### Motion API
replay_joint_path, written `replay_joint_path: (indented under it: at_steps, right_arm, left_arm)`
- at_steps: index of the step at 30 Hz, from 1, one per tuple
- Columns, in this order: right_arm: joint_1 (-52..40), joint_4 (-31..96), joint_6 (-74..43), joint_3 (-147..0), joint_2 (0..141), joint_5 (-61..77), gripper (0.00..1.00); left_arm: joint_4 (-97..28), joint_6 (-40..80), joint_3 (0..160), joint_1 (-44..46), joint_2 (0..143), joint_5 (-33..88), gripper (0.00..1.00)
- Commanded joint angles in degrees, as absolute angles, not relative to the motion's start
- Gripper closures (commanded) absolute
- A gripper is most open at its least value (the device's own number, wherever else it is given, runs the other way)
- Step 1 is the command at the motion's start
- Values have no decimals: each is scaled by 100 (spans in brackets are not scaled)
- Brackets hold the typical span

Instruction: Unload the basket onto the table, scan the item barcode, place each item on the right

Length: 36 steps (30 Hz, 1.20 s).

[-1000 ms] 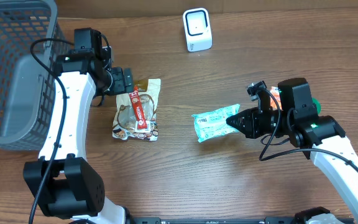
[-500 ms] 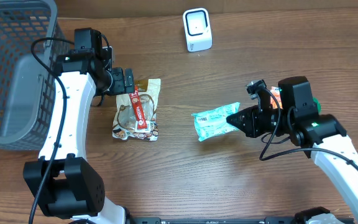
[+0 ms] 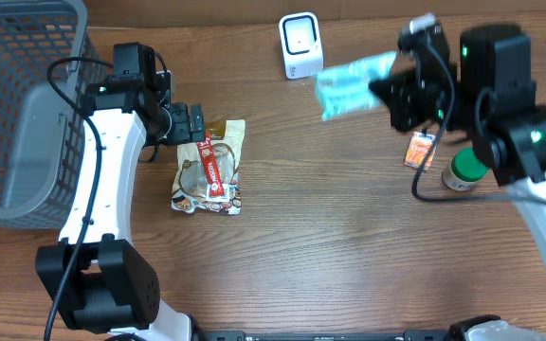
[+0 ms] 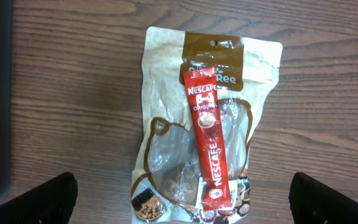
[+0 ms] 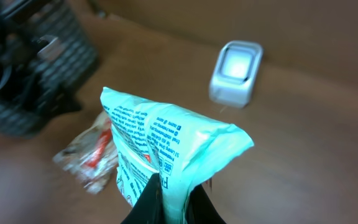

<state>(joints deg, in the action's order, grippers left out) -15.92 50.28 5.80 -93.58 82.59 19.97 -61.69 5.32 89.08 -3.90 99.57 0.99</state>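
My right gripper (image 3: 387, 90) is shut on a teal snack packet (image 3: 354, 83), held in the air just right of the white barcode scanner (image 3: 301, 45). In the right wrist view the teal packet (image 5: 166, 155) is pinched between my black fingers (image 5: 148, 202), and the scanner (image 5: 236, 73) lies ahead on the table. My left gripper (image 4: 182, 199) hangs open over a brown-and-clear snack bag (image 4: 197, 124) with a red Nescafe stick (image 4: 210, 143) lying on it. From overhead that bag (image 3: 209, 170) lies beside the left gripper (image 3: 190, 123).
A grey mesh basket (image 3: 17, 104) fills the far left. A green-lidded jar (image 3: 463, 170) and a small orange packet (image 3: 422, 150) sit on the table below the right arm.
My right arm has lifted the teal packet off the table and carried it up and back to beside the scanner. The left arm has not moved.
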Motion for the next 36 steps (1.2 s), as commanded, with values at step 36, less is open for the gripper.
replay_joint_path:
  at_steps: [36]
  right_arm:
    - [-2895,-489,6062,-10169,12442,-2637,97]
  left_arm:
    - [-6147,381,8908,-412,9981,64,0]
